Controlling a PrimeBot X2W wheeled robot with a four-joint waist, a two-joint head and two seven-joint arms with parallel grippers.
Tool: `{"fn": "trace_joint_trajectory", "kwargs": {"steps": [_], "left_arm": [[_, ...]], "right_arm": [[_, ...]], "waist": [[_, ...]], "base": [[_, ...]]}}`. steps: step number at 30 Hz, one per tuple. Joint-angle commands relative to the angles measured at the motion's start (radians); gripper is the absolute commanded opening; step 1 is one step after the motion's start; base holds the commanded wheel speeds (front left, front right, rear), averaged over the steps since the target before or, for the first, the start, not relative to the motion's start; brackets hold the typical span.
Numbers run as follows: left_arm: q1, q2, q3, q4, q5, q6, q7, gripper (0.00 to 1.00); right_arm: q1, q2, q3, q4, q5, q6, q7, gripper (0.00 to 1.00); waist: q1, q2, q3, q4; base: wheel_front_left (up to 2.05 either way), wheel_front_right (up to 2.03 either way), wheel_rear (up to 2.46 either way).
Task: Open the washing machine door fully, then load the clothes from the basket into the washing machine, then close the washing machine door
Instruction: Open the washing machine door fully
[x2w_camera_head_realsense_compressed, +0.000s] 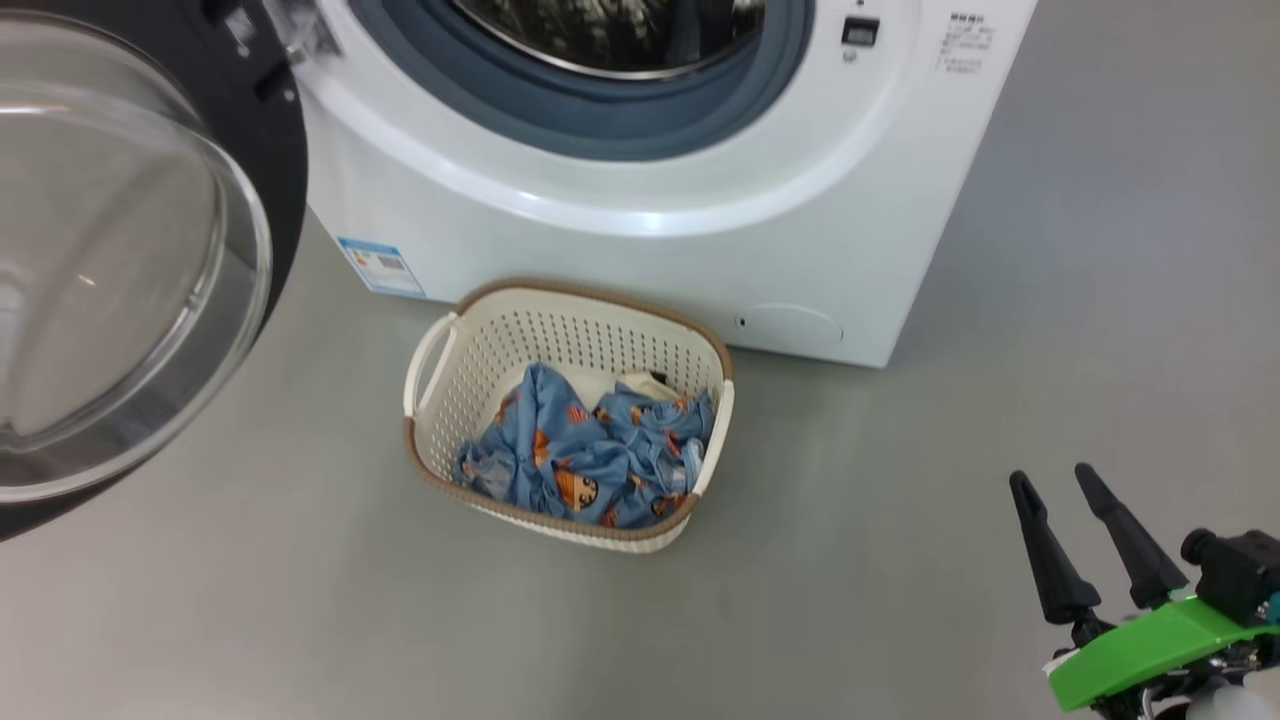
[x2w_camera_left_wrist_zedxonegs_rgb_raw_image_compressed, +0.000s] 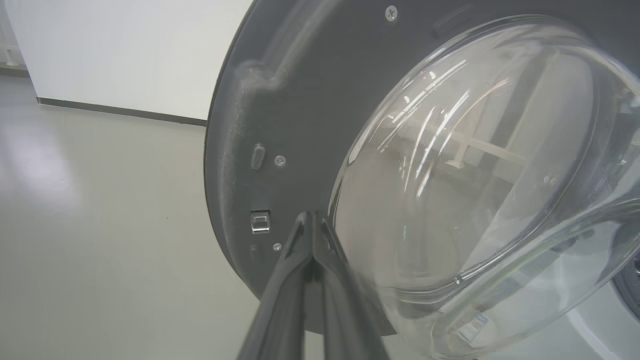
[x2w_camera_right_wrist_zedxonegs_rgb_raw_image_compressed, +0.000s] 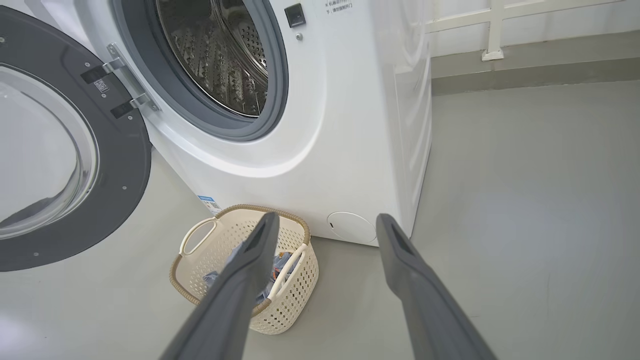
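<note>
The white washing machine stands with its drum exposed. Its round black door with the domed glass window is swung out to the left. My left gripper is shut, its tips resting against the door's inner face beside the glass, holding nothing. The cream basket sits on the floor before the machine, with the light-blue printed clothes and a bit of cream cloth in it. My right gripper is open, well right of the basket, and empty.
Grey floor spreads to the right of the machine and in front of the basket. A white wall with a dark skirting lies beyond the door. A white railing stands along the wall behind the machine.
</note>
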Motion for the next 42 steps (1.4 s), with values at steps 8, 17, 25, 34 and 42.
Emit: {"fn": "trace_joint_trajectory", "kwargs": {"steps": [8,17,25,34,42], "left_arm": [[0.186,-0.030,-0.095,-0.185,-0.041,-0.002,-0.005,0.52],[0.301,-0.075,-0.308,-0.359,0.000,-0.002,-0.005,1.00],[0.319,-0.066,-0.409,-0.407,-0.001,-0.002,-0.005,1.00],[0.325,-0.055,-0.462,-0.421,-0.018,-0.002,-0.005,1.00],[0.329,-0.034,-0.520,-0.427,-0.061,-0.002,-0.005,1.00]], "right_arm": [[0.039,-0.005,0.022,-0.023,0.007,0.003,-0.012,1.00],[0.057,0.003,0.011,-0.027,0.008,0.003,-0.012,1.00],[0.047,0.008,0.002,-0.035,0.003,0.003,-0.012,1.00],[0.034,0.014,0.001,-0.037,0.000,0.003,-0.012,1.00],[0.030,0.018,-0.007,-0.038,0.000,0.003,-0.012,1.00]], "waist": [[-0.0001,0.0000,-0.078,-0.012],[-0.0001,0.0000,-0.092,-0.059],[-0.0001,0.0000,-0.080,-0.126],[-0.0001,0.0000,-0.070,-0.231],[-0.0001,0.0000,-0.068,-0.303]], "base": [[0.00,0.00,0.00],[0.00,0.00,0.00],[0.00,0.00,0.00],[0.00,0.00,0.00],[0.00,0.00,0.00]]}}
